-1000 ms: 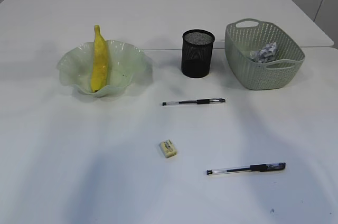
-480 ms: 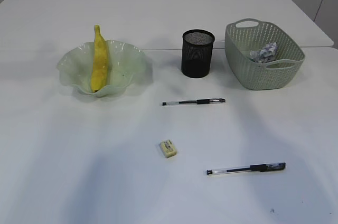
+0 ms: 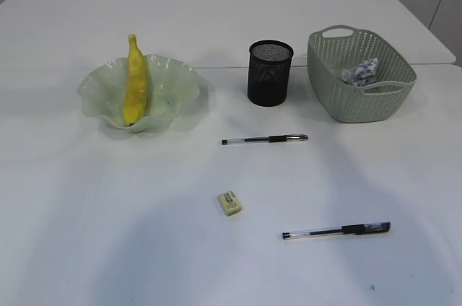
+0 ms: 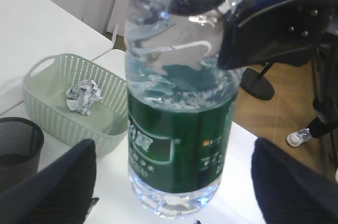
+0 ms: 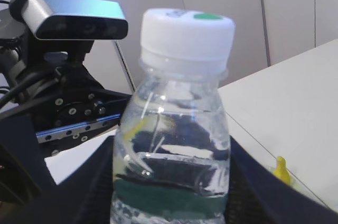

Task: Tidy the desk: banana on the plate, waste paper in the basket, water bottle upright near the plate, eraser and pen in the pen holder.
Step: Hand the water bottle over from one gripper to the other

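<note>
Water bottle (image 4: 177,129) clasped by right pincer (image 5: 174,192); left pincer (image 4: 174,182) released, fingers apart

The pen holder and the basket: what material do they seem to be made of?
The pen holder looks like black metal wire mesh with a matt finish: its wall is a fine see-through grid. The basket seems to be moulded sage green plastic, matt too: the woven pattern on its sides is very regular, and the handles are smooth cut-outs. The material is only a guess from the look.
</note>
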Motion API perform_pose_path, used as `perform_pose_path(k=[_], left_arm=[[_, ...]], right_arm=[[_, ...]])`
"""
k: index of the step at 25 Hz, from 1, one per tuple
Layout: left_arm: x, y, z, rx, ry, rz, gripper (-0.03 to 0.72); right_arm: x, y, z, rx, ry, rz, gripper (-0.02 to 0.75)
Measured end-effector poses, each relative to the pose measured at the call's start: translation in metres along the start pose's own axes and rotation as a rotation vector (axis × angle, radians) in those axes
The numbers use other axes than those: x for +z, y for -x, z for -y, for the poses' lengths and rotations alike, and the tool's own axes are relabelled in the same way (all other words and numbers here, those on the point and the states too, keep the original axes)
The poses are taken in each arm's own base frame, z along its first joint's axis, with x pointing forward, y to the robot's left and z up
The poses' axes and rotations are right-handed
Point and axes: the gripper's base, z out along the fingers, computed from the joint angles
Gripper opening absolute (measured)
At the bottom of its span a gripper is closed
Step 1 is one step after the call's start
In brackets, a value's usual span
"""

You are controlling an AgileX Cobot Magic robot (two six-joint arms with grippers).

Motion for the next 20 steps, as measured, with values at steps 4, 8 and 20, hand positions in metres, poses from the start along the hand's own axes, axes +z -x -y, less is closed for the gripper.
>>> perform_pose_path(k=[4,8,20], left_arm=[[0.0013,0.0001,0.002,-0.003,-0.008,0.002,0.667],[0.0013,0.001,0.0027,-0.013,-0.016,0.012,0.667],[0.0013,0.0025,0.0037,-0.029,-0.027,0.029,0.664]], right_arm=[[0.0025,0.0013,-0.0021,0.012,0.012,0.013,0.384],[0.0025,0.0021,-0.0022,0.037,0.014,0.022,0.384],[0.0101,0.0051,-0.0072,0.072,0.036,0.05,0.384]])
